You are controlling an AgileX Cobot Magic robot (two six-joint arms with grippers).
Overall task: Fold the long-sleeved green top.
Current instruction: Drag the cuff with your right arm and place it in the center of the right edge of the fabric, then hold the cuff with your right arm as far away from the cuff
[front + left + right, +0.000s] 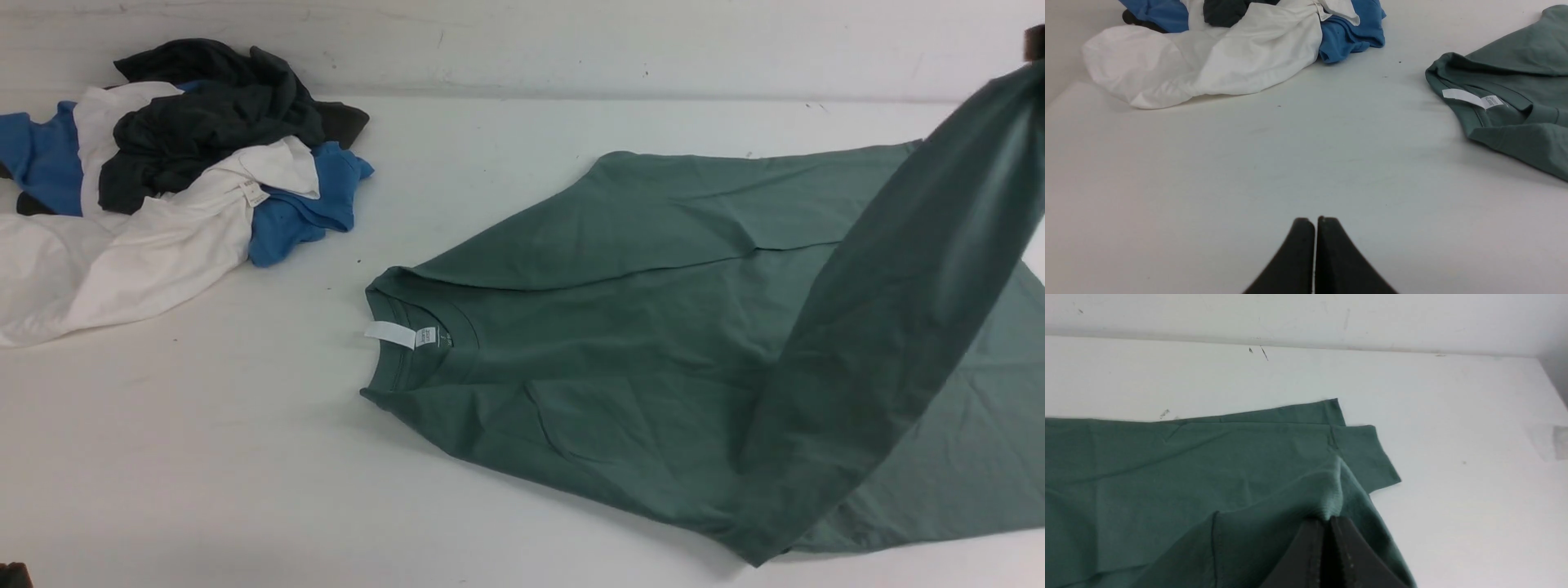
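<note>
Your only clutter is the heap of charcoal, blue and white garments (188, 163) at the far left of the bench (245, 457), well apart from the green long-sleeved top (637, 327). The top lies flat on the right half of the bench, its long axis running left to right and its collar (424, 314) pointing left. Your left tool (1314, 222) is pressed shut over bare bench, while your right tool (1327, 520) is clamped on the ribbed cuff (1331, 498) — holding one sleeve (898, 310) raised, slanting from the near edge to the far right.
</note>
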